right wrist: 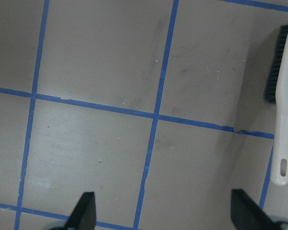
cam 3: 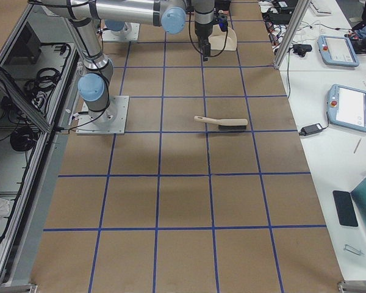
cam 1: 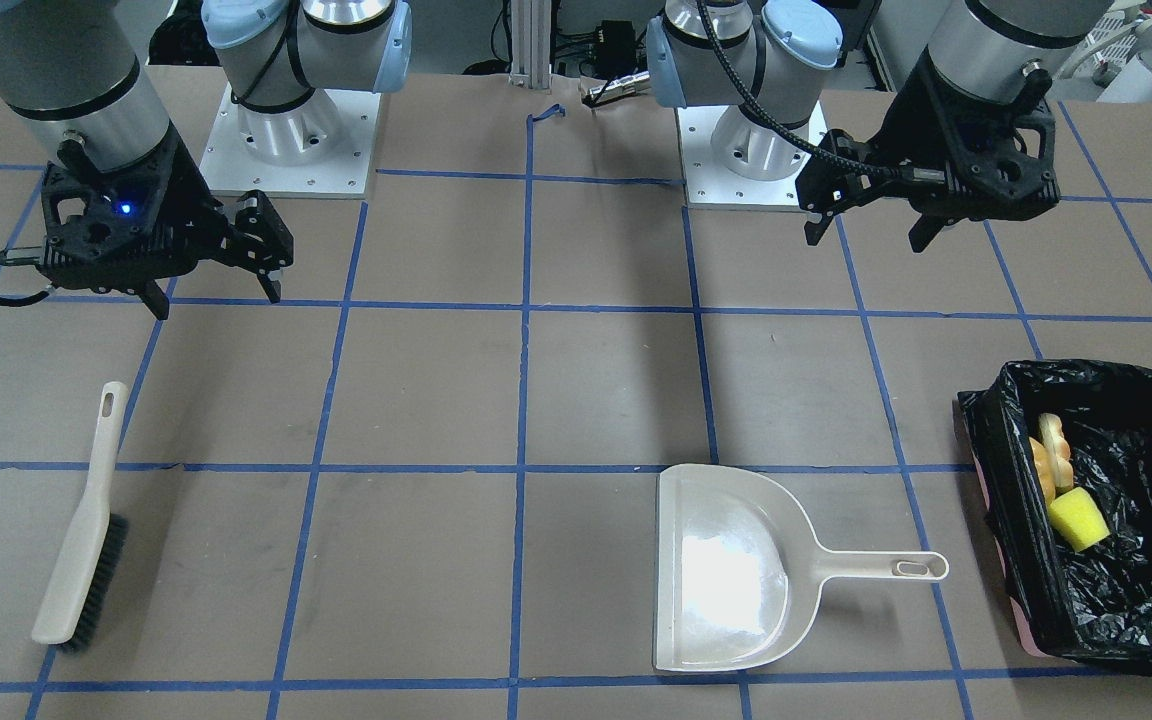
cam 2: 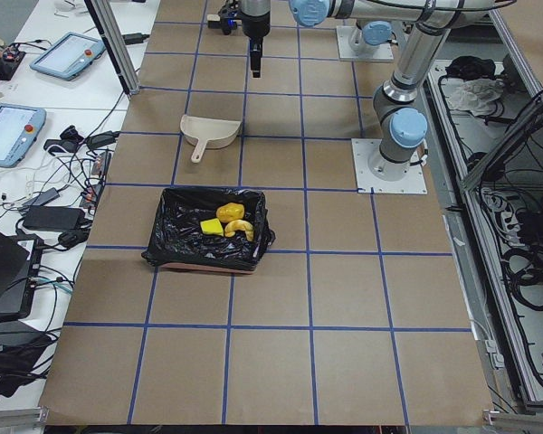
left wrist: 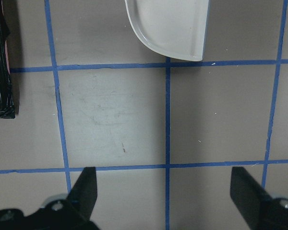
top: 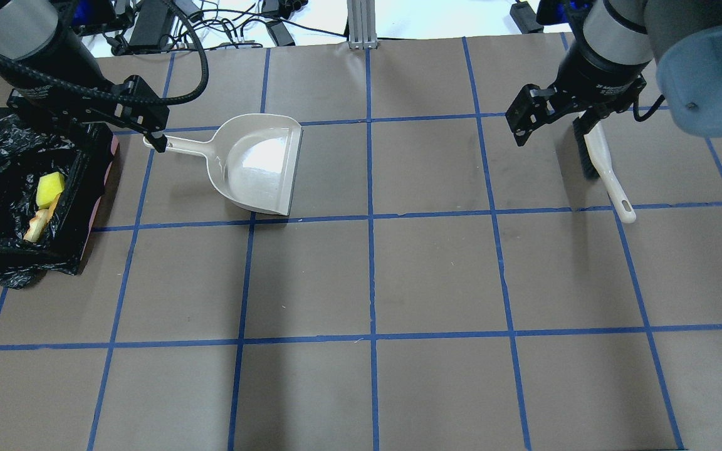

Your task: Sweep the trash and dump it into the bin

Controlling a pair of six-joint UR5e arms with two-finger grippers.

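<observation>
The bin, lined with a black bag, stands at the table's end on my left. In it lie the yellow sponge wedge and the golden croissant piece. The exterior left view also shows a golden lump in the bin. The cream dustpan lies empty on the table beside the bin. My left gripper is open and empty, above the table behind the dustpan's handle; its wrist view shows the pan's edge. My right gripper is open and empty, above the table behind the brush.
The brush lies flat on the table, handle hole toward the robot's side, bristles pointing away. Both arm bases stand at the table's back edge. Blue tape lines grid the brown table.
</observation>
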